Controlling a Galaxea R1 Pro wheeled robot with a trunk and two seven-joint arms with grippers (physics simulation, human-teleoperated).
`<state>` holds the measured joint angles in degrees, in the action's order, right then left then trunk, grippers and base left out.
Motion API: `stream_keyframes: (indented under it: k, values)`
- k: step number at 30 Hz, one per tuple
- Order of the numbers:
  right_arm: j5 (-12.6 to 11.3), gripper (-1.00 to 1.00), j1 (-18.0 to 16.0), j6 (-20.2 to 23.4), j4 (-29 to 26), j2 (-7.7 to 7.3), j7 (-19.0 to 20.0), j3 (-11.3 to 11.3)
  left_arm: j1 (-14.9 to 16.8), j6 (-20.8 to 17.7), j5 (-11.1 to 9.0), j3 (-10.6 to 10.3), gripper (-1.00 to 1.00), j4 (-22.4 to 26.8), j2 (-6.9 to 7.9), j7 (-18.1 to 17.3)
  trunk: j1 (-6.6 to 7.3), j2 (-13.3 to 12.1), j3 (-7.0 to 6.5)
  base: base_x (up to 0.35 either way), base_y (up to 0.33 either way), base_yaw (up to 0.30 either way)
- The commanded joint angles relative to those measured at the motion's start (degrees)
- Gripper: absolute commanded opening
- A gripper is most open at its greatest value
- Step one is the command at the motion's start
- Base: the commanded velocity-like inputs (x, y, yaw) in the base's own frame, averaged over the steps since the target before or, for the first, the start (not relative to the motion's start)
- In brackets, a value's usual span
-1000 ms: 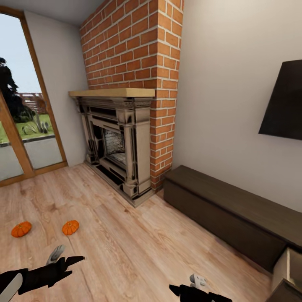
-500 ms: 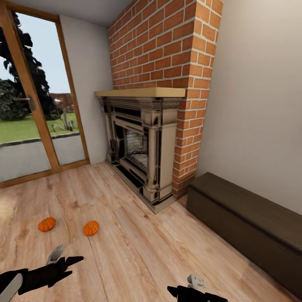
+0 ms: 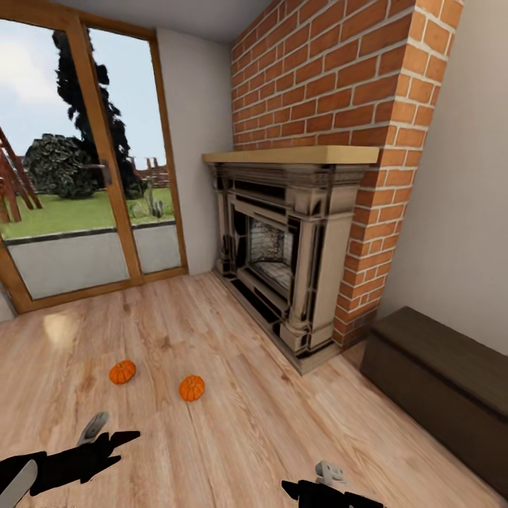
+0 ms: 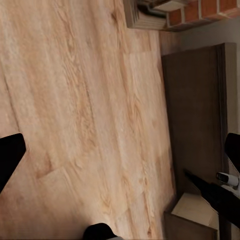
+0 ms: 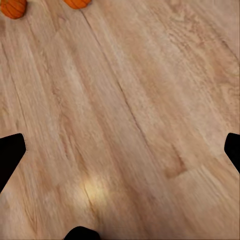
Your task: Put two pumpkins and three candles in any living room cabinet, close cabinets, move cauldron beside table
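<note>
Wood-plank flooring (image 3: pixel 233 423) runs across the living room ahead of us, up to a brick chimney breast (image 3: pixel 339 77) with an ornate fireplace (image 3: pixel 289 254) under a pale wooden mantel (image 3: pixel 289 155). To the left of it a tall glazed door (image 3: pixel 77 176) looks out on grass and trees.

We see the two pumpkins lying on the floor in front of us, a little left of centre: one pumpkin (image 3: pixel 122 372) sits farther left, the other pumpkin (image 3: pixel 191 388) just to its right and slightly nearer, apart from each other and well short of the fireplace. Our right wrist view catches both at the edge of its frame, one (image 5: pixel 14 7) beside the other (image 5: pixel 77 3), resting on bare planks.

The cabinet (image 3: pixel 437 388) stands against the right wall, just beyond the brick, long and dark, a drawer pulled out at its near end. Our left wrist view shows it too (image 4: pixel 197 115).

Our left gripper (image 3: pixel 106 441) hangs low over the floor at lower left, fingers spread wide and holding nothing. Our right gripper (image 3: pixel 321 483) shows at the bottom edge, likewise spread apart and empty, with only planks between its black fingers (image 5: pixel 10 155)
</note>
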<state>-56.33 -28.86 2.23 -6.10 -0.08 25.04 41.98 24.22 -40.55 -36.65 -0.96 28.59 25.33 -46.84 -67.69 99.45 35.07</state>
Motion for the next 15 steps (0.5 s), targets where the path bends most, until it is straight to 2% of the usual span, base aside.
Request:
stream_keyframes:
  k: [1,10,15]
  values:
    - [-0.5,1.0,-0.1,0.2,0.0,-0.01,0.2,0.2,0.0,-0.3,-0.3,-0.1,1.0,0.0,0.04,0.0,-0.02,0.0,0.06,0.224,0.27,0.274]
    - [-0.6,1.0,-0.1,-1.0,0.0,-0.03,0.2,0.2,0.0,-0.3,-0.3,-0.1,1.0,0.0,0.07,0.0,-0.02,0.0,0.06,0.222,0.274,0.268]
    - [-0.6,1.0,-0.1,-1.4,0.0,-0.09,0.3,0.1,0.0,-0.3,-0.3,-0.1,1.0,0.0,0.07,0.0,-0.02,0.0,0.06,0.242,0.26,0.07]
